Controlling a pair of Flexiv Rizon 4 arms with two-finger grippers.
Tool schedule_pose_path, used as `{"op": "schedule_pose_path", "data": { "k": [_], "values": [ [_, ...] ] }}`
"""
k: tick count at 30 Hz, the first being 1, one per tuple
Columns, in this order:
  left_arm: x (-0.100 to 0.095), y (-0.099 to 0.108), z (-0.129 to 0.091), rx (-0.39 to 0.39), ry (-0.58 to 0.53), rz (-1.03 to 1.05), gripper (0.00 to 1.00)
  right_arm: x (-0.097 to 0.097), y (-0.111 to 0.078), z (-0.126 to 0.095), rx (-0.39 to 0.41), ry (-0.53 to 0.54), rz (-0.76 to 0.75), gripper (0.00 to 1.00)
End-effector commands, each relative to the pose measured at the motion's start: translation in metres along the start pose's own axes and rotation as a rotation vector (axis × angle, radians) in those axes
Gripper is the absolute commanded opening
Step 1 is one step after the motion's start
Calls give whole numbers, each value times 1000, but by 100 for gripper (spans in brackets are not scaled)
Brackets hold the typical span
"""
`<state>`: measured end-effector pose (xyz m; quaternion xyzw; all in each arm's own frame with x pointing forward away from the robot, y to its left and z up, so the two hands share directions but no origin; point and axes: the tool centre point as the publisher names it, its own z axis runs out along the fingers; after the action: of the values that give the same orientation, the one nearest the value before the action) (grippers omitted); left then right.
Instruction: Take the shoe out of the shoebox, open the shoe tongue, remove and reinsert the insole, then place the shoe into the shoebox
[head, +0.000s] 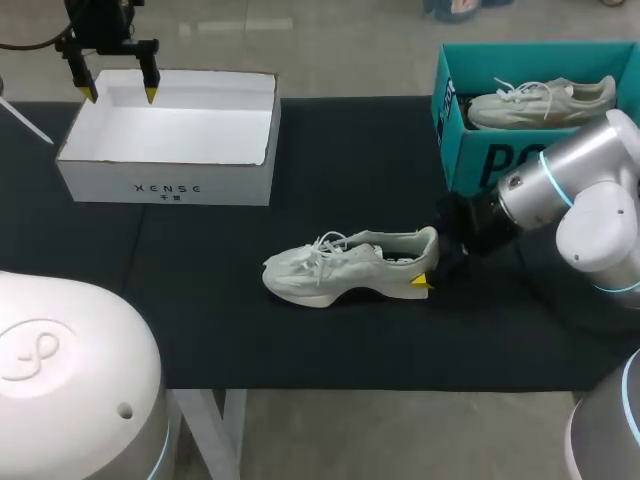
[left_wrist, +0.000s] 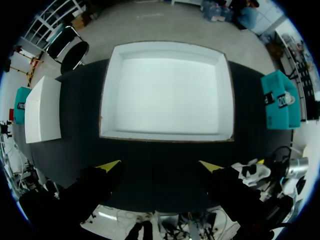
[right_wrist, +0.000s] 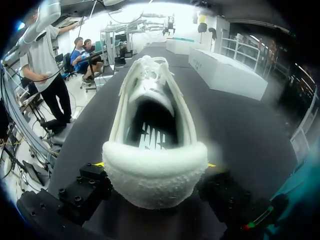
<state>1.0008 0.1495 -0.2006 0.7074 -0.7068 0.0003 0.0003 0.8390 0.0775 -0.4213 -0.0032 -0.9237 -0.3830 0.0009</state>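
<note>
My right gripper (right_wrist: 154, 166) clamps the heel of the white shoe (head: 345, 268), which sits upright on its sole on the dark surface (head: 350, 150). My left gripper (head: 120, 96) hangs with fingers spread above the white shoebox (head: 165, 187), well apart from the shoe

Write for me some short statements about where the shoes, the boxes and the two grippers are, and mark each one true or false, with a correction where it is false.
1. The white shoe lies on the black table mat, outside both boxes. True.
2. The left gripper holds the shoe. False: it hangs open above the white box and holds nothing.
3. The teal shoebox is empty. False: a second shoe lies in it.
4. The right gripper is at the white shoe's heel, with a finger on each side. True.
</note>
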Motion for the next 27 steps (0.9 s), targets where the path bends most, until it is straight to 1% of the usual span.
{"op": "schedule_pose_path", "data": {
  "k": [1,2,3,4,5,6,7,8,9,10,11,12,13,15,17,18,19,20,21,22,23,24,25,27],
  "values": [
    [22,0,1,9,-37,-43,100,3,0,1,2,-6,1,0],
    [32,1,3,13,-22,-74,100,3,1,1,3,-7,0,0],
    [40,3,5,17,-45,-87,100,3,1,0,4,-8,0,0],
    [48,5,6,29,-21,-99,100,3,0,0,5,-9,-1,0],
    [54,6,9,33,-49,-121,100,3,0,0,5,-10,-1,0],
    [59,8,12,28,-32,-135,100,4,0,0,6,-12,-2,0],
    [66,10,13,41,-60,-127,100,4,1,0,6,-13,-3,0],
    [70,12,14,43,-31,-154,100,4,1,0,8,-13,-3,0],
    [76,15,16,47,-49,-149,100,4,1,0,9,-13,-4,0],
    [81,17,17,58,-28,-171,100,4,0,1,11,-13,-3,0],
    [88,20,19,52,-39,-167,100,4,0,1,11,-14,-2,0],
    [95,22,22,62,-60,-174,100,4,1,1,12,-14,-2,0],
    [101,25,24,64,-19,-172,100,5,1,1,12,-14,-2,0],
    [114,29,29,60,-30,-175,100,5,2,2,14,-14,-3,0],
    [131,34,35,60,-19,-158,100,5,3,3,14,-14,-4,0],
    [140,37,38,56,-36,-156,100,5,3,4,13,-15,-3,0],
    [148,40,40,63,-2,-149,100,5,5,5,12,-15,-3,0],
    [158,42,45,42,-34,-142,100,6,5,5,11,-16,-4,0],
    [169,44,49,43,-47,-152,100,6,7,6,11,-16,-5,0],
    [174,45,51,32,-19,-141,100,6,7,6,10,-16,-5,0],
    [182,47,55,29,-54,-162,100,7,8,6,10,-16,-8,0],
    [197,51,59,26,-41,-137,100,8,9,6,11,-15,-12,0],
    [203,52,61,29,-49,-147,100,8,10,6,11,-16,-13,0],
    [224,58,67,44,-92,-154,100,9,10,6,11,-16,-18,0]
  ]
}}
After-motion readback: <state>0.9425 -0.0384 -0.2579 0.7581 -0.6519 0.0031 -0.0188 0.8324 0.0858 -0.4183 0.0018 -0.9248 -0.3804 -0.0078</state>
